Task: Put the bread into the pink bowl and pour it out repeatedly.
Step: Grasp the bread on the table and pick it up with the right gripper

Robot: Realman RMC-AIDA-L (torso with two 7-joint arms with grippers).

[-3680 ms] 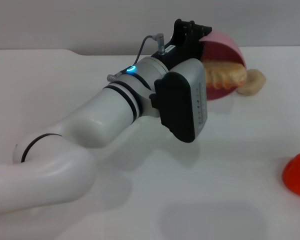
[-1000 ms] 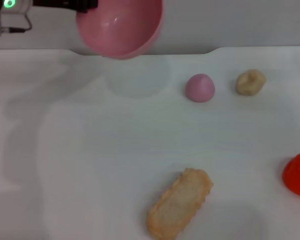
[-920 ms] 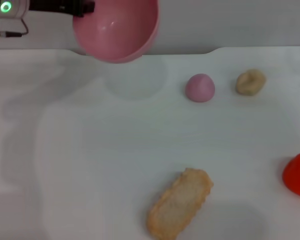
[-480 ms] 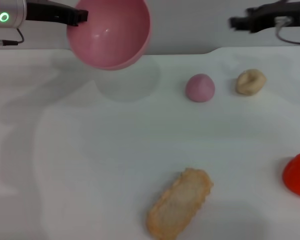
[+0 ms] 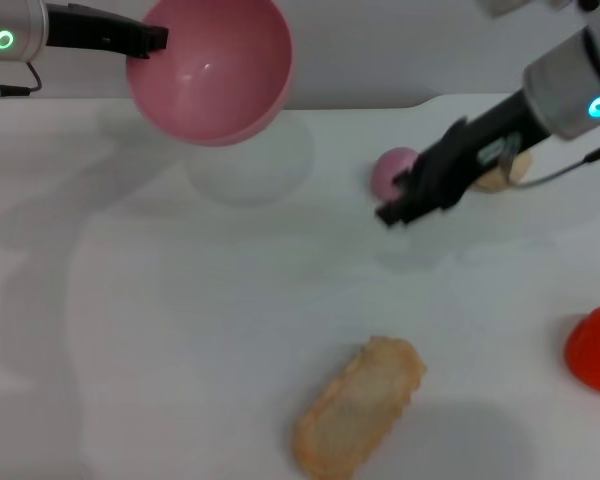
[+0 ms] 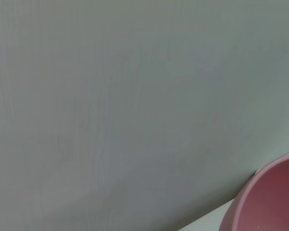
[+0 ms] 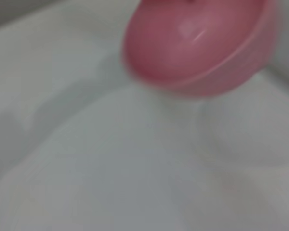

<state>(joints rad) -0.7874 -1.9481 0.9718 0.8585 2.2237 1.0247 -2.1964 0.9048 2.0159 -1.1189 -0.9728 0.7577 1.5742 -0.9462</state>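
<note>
On your white worktop (image 5: 180, 330) lies the bread (image 5: 360, 405) (underside up), left claw (image 5: 158, 38) pinching the raised pink bowl (image 5: 212, 68), right claw (image 5: 400, 205) unreadable.

Items counted on and above the worktop (image 5: 180, 330):

One pink bowl (image 5: 212, 70), held in the air.
One bread (image 5: 360, 405), plain side up.
One small pink dome (image 5: 392, 168), partly covered.
One beige bun (image 5: 500, 176), mostly hidden.
One red object (image 5: 596, 350), cut off at the edge.
Two hands: left hand (image 5: 152, 40), right hand (image 5: 402, 205).
</note>
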